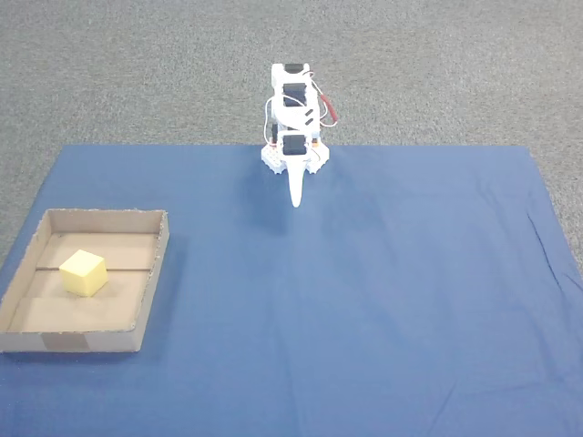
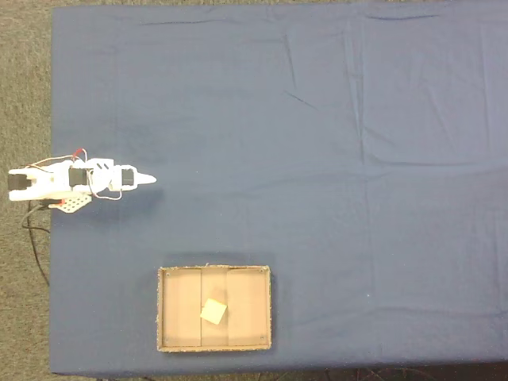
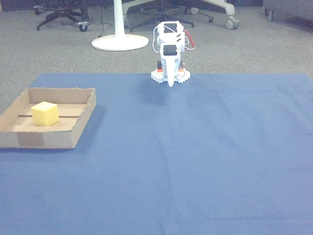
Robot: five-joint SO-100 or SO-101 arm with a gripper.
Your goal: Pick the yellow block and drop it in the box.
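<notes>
On the blue cloth (image 1: 364, 300) we found the yellow block (image 1: 83, 273) already inside the cardboard box (image 1: 153, 282) near the cloth's front-left corner — well apart from the gripper (image 1: 296, 196), pressed together, empty, by its far edge.

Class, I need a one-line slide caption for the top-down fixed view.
Yellow block resting inside the box on the blue cloth, arm folded at the cloth's left edge, gripper empty.

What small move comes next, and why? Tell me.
Probably none beyond holding still: the yellow block already rests on the floor of the box, and the hand hangs folded at the arm's base, far from both, carrying nothing. The drop looks done.
</notes>
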